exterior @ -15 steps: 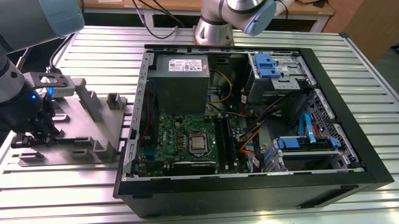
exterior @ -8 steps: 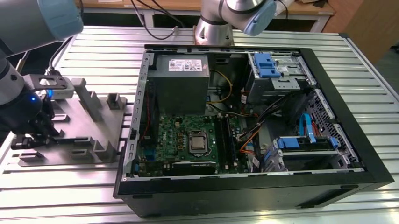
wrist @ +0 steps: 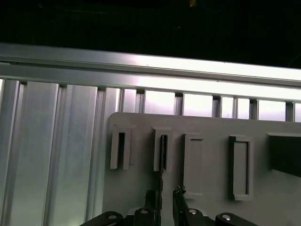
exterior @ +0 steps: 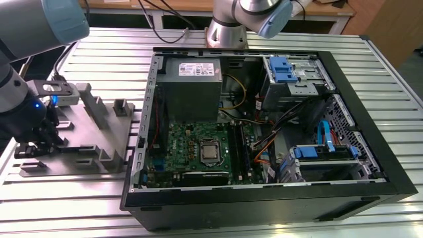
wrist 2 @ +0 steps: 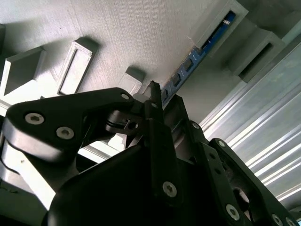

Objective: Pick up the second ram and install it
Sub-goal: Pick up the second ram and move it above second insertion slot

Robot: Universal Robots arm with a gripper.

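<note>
The second ram (wrist: 162, 153) is standing on edge in a slot of the grey fixture (wrist: 211, 127), at nine o'clock from the computer case (exterior: 264, 198). It is looking light, stiff and fragile, so it is best pinched across its flat faces. The pincer (wrist: 164, 195) is straddling it, narrowly open and seemingly not clamping.

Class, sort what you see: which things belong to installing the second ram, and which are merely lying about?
Belonging to the job: second ram, standing in the grey fixture tray; end effector, open astride it; motherboard in the open computer case.
Merely about: power supply; blue drive brackets; blue cable.
</note>
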